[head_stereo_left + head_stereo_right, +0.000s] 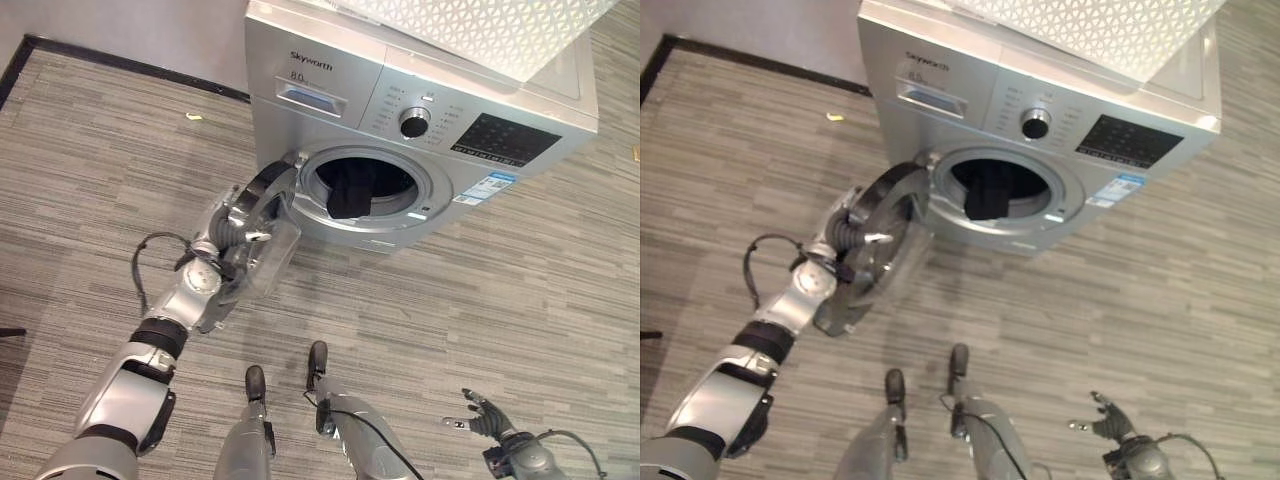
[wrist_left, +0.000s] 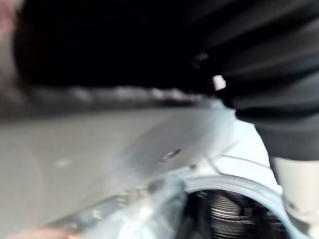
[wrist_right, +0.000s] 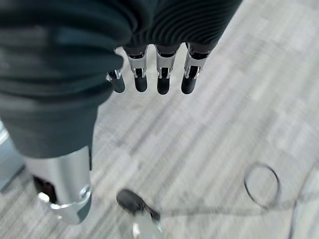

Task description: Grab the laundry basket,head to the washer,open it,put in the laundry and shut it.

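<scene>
The silver front-loading washer (image 1: 330,60) stands ahead with its round door (image 1: 265,215) swung out to the left. A dark piece of laundry (image 1: 350,190) hangs over the lip of the drum opening. The white lattice laundry basket (image 1: 480,25) rests on top of the washer. My left hand (image 1: 222,232) is against the outer side of the open door, its fingers hidden behind the door. In the left wrist view the door's clear bowl (image 2: 149,199) lies very close. My right hand (image 1: 487,416) hangs low at the right with fingers (image 3: 164,74) straight, holding nothing.
Grey wood-look floor (image 1: 500,300) spreads in front of and to both sides of the washer. A wall with a black baseboard (image 1: 120,60) runs behind at the left. A small yellow scrap (image 1: 194,116) lies on the floor near it.
</scene>
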`<state>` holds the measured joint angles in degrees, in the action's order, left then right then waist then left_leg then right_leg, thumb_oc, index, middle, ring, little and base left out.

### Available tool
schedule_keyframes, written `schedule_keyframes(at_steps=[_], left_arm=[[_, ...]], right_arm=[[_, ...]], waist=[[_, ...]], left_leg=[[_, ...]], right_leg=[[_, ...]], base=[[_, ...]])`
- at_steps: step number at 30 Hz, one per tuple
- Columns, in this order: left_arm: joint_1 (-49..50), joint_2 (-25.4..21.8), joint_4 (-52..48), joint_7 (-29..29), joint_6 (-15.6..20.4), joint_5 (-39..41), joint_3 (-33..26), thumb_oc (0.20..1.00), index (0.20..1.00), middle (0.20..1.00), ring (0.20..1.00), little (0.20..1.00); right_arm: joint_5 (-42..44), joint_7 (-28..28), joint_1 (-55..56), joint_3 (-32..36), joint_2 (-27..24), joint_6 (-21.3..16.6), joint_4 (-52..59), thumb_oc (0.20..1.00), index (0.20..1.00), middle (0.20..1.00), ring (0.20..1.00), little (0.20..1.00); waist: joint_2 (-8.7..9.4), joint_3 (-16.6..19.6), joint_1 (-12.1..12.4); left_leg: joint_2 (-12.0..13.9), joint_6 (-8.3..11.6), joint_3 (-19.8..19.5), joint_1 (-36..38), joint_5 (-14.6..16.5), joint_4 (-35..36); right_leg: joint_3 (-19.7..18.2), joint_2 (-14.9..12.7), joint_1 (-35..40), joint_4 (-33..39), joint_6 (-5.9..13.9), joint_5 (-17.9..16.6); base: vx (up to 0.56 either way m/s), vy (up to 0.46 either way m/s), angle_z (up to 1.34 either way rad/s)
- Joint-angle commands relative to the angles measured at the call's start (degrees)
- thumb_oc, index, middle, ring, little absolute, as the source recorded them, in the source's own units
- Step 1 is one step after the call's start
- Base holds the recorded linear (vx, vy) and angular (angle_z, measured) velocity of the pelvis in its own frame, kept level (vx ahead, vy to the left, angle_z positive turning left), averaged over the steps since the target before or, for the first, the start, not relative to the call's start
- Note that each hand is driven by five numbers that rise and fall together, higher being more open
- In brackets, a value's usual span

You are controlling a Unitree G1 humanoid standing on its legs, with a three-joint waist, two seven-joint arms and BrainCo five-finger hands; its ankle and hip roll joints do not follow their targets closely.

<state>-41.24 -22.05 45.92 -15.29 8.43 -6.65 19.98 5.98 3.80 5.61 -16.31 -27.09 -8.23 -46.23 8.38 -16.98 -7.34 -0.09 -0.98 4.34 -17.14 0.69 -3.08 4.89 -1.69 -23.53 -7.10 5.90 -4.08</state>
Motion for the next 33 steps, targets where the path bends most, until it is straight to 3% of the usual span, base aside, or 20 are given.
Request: schedule_keyframes(at_steps=[1, 2, 3, 8, 12, 17, 21, 24, 30, 33], left_arm=[[6.6, 6.6, 11.5, 1.3, -3.0, 6.1, 4.9, 1.0, 1.0, 1.0, 1.0, 1.0], [6.6, 6.6, 11.5, 1.3, -3.0, 6.1, 4.9, 1.0, 1.0, 1.0, 1.0, 1.0], [3.6, 12.2, 13.0, 1.8, -2.4, 9.2, 8.5, 1.0, 1.0, 1.0, 1.0, 1.0], [1.9, 22.5, 14.3, 4.1, -2.9, 9.7, 17.7, 1.0, 1.0, 1.0, 1.0, 1.0], [1.0, 31.7, 10.9, 9.3, -2.5, 11.3, 28.3, 1.0, 1.0, 1.0, 1.0, 1.0], [-7.3, 40.2, 10.2, 9.2, -1.1, 19.7, 30.6, 1.0, 1.0, 1.0, 1.0, 1.0], [-10.9, 42.1, 11.2, 7.3, -0.6, 21.3, 29.5, 1.0, 1.0, 1.0, 1.0, 1.0], [-13.0, 40.7, 11.2, 6.5, -0.4, 22.4, 27.8, 1.0, 1.0, 1.0, 1.0, 1.0], [-8.9, 36.0, 13.8, 8.7, -1.9, 20.7, 25.5, 1.0, 1.0, 1.0, 1.0, 1.0], [-5.1, 34.1, 16.3, 10.0, -2.4, 19.7, 24.6, 1.0, 1.0, 1.0, 1.0, 1.0]], right_arm=[[-2.2, -0.1, -1.2, -4.1, -1.8, 0.0, 4.6, 1.0, 1.0, 1.0, 1.0, 1.0], [-2.2, -0.1, -1.2, -4.1, -1.8, 0.0, 4.6, 1.0, 1.0, 1.0, 1.0, 1.0], [-2.9, -0.6, -2.7, -7.5, -0.5, 0.3, 2.4, 1.0, 1.0, 1.0, 1.0, 1.0], [-1.3, -1.5, -2.8, -9.7, 1.2, 0.5, -0.4, 1.0, 1.0, 1.0, 1.0, 1.0], [4.5, -2.6, -1.9, -6.1, 0.6, 0.6, -0.2, 1.0, 1.0, 1.0, 1.0, 1.0], [9.0, -3.7, -1.6, -2.3, -2.3, -0.1, 1.9, 1.0, 1.0, 1.0, 1.0, 1.0], [9.3, -4.0, -3.3, -3.4, -3.1, -0.2, 0.4, 1.0, 1.0, 1.0, 1.0, 1.0], [8.6, -3.4, -3.9, -5.2, -3.1, -0.1, -1.0, 1.0, 1.0, 1.0, 1.0, 1.0], [7.8, -2.9, -4.2, -4.6, -1.8, 0.5, -5.4, 1.0, 1.0, 1.0, 1.0, 1.0], [8.0, -3.0, -5.3, -4.2, -0.4, 0.8, -8.4, 1.0, 1.0, 1.0, 1.0, 1.0]], waist=[[0.0, 1.0, -1.3], [-0.03, 1.2, -1.4], [0.68, 1.1, -1.7], [2.08, 2.6, -2.6], [0.82, 2.9, -5.1], [-0.5, 4.0, -9.3], [-0.98, 4.6, -10.9], [-0.93, 4.9, -11.2], [-4.22, 5.3, -9.2], [-5.05, 5.8, -8.4]], left_leg=[[2.5, 1.02, -2.3, -5.4, -1.7, -3.9], [2.5, 1.02, -2.4, -5.7, -1.9, -3.7], [3.1, 1.57, -2.2, -5.8, -2.7, -3.0], [5.3, 2.77, -1.1, -3.3, -5.7, 0.8], [7.1, 4.38, -0.9, -1.6, -8.9, 4.5], [8.2, 5.82, 1.3, -1.5, -11.0, 8.1], [9.2, 6.35, 2.7, -3.4, -10.7, 8.1], [9.8, 6.65, 2.8, -4.6, -11.1, 8.1], [9.4, 7.19, 0.9, -5.3, -11.6, 8.1], [9.0, 7.24, 0.6, -4.0, -11.3, 8.1]], right_leg=[[-1.2, -1.9, 2.3, -2.8, 0.31, 2.0], [-1.2, -1.9, 2.2, -2.7, 0.3, 1.8], [-3.1, -1.6, 2.9, -0.6, 0.44, 1.2], [-2.9, 0.2, 4.2, 2.8, -0.56, 0.9], [-2.5, 1.4, 5.0, 4.7, -1.06, 0.9], [-4.0, 1.1, 4.9, 11.2, -0.34, -2.8], [-6.0, 1.2, 2.5, 12.1, 0.3, -3.8], [-7.0, 1.7, 1.2, 12.1, 0.24, -4.4], [-5.4, 0.7, 1.2, 12.1, 0.02, -4.0], [-5.0, 0.4, 2.5, 12.1, -0.06, -3.8]], base=[[-0.09, -0.053, 0.43], [-0.13, -0.161, -0.05], [-0.09, -0.188, -0.44], [0.0, -0.258, -0.18], [0.01, -0.193, -0.04], [-0.01, -0.091, -0.21], [-0.04, -0.029, -0.43], [0.0, -0.048, -0.28], [0.04, 0.003, -0.01], [0.05, 0.046, 0.23]])
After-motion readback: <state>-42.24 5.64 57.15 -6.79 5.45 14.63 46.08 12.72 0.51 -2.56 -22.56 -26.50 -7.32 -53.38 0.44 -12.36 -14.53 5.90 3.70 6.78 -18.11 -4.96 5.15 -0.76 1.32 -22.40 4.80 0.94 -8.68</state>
